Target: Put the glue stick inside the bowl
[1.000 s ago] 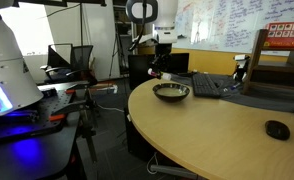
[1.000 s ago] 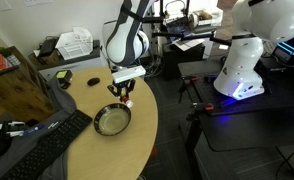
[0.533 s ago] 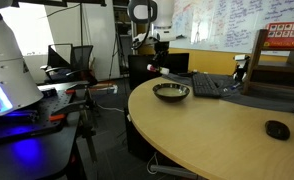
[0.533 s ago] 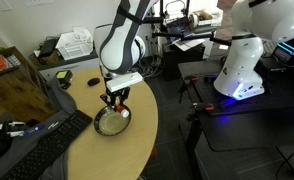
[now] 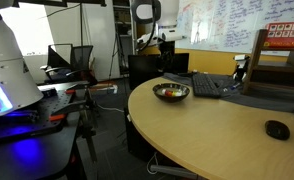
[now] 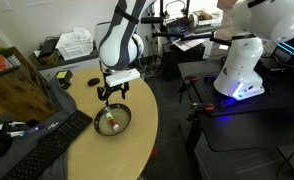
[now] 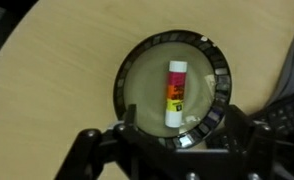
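Right up close in the wrist view, the gripper (image 7: 171, 142) has its two dark fingers (image 7: 90, 143) spread wide, one on each side of the frame, and there's nothing between them. It's open and empty.

Straight below it sits the bowl (image 7: 122, 82), round and dark with a ridged rim, on the pale wooden table (image 7: 42, 60). And there it is: the glue stick (image 7: 174, 95) lies flat on the bowl's floor, just right of centre. It's a white tube with a red and yellow band, and it's the only thing in there. It runs lengthwise away from the camera, clear of the rim at both ends and apart from both fingers.

Pulling back to an exterior view, the gripper (image 6: 109, 92) hangs directly above the bowl (image 6: 125, 117) and well clear of it, with a small pale shape, the glue stick (image 6: 109, 123), inside.

Just beside the bowl is a black keyboard (image 6: 42, 150), and farther along the table (image 6: 142, 140) a black mouse (image 6: 93, 81).

From the far side of the table, the bowl (image 5: 171, 92) sits near the edge and the gripper (image 5: 165, 44) is high over it. The bowl's contents are small but visible there.
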Available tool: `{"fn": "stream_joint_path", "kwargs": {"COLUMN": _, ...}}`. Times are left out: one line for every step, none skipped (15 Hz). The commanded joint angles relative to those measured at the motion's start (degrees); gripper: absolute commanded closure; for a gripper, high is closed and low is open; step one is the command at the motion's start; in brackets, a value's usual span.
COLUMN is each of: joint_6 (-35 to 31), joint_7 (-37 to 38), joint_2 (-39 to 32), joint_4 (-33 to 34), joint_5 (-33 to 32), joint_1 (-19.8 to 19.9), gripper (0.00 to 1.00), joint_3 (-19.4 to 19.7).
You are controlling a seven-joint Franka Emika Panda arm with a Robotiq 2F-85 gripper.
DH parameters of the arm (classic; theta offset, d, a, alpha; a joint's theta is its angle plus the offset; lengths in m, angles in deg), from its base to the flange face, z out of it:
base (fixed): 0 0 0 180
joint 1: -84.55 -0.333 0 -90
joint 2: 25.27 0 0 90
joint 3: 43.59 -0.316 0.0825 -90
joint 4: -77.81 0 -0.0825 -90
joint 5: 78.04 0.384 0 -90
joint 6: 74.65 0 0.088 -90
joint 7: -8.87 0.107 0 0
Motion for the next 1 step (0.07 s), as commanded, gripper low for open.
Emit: {"fn": "stream_joint_path", "kwargs": {"joint_6": -0.09, "joint_7": -4.12, "joint_2": 3.51, "joint_4": -3.67, "joint_5": -0.52, "joint_1": 0.99, "gripper": 0.00, "joint_3": 0.64}}
